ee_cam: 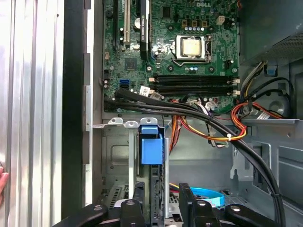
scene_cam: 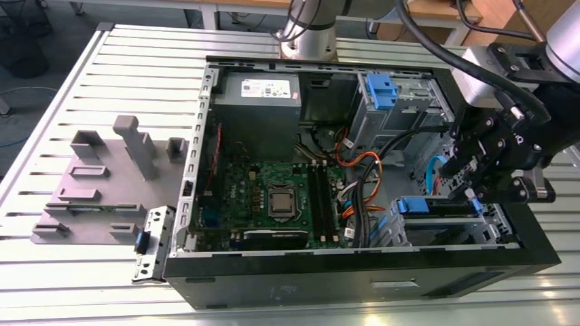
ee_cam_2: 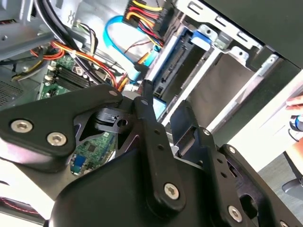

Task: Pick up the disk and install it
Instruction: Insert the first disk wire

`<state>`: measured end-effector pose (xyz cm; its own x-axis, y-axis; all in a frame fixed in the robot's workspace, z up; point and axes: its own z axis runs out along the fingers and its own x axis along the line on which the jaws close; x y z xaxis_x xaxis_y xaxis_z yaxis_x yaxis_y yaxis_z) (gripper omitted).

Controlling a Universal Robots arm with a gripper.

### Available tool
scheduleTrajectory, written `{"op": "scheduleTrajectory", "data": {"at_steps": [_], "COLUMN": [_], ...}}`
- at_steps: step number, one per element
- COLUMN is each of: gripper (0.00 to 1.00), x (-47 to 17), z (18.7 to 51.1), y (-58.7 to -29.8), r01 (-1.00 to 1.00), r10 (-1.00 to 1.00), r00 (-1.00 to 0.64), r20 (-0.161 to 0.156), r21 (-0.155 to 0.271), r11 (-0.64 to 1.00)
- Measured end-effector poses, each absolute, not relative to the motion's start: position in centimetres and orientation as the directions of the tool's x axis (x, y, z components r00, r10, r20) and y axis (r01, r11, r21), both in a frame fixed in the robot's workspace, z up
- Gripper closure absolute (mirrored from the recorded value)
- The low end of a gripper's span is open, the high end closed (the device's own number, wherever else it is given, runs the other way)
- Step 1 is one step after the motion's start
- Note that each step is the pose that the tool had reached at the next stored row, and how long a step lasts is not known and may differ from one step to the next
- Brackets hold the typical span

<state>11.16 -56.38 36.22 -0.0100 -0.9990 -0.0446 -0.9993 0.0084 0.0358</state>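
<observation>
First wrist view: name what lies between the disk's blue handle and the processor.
Black cables and the memory slots lie between the disk's blue handle and the processor, in the first wrist view.

Arm [scene_cam: 566,30]: pale grey-silver tube link, smooth, rounded. Thick black cables [scene_cam: 435,47] run in loops to the wrist end. The gripper [scene_cam: 473,193] is matt black throughout, built of flat link plates [ee_cam_2: 42,132] with rounded ends. Plates pinned by bright silver screws [ee_cam_2: 57,138] with socket heads; same screws in a row in the first wrist view [ee_cam: 203,204]. Small silver screws [scene_cam: 517,140] on the gripper body. Short grey cylinder [scene_cam: 541,191] projects from its side
</observation>
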Motion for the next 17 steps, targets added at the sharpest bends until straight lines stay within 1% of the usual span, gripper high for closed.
{"op": "scheduleTrajectory", "data": {"at_steps": [6, 11, 17], "gripper": [0.58, 0.58, 0.58], "x": [11.2, 11.2, 11.7], "z": [37.3, 37.3, 36.9], "y": [-55.9, -54.9, -54.8], "r01": [-0.999, -0.999, -0.999], "r10": [-0.999, -0.999, -0.999], "r00": [-0.010, -0.010, -0.010], "r20": [-0.046, -0.046, -0.046], "r21": [0.036, 0.036, 0.036], "r11": [0.008, 0.008, 0.008]}}
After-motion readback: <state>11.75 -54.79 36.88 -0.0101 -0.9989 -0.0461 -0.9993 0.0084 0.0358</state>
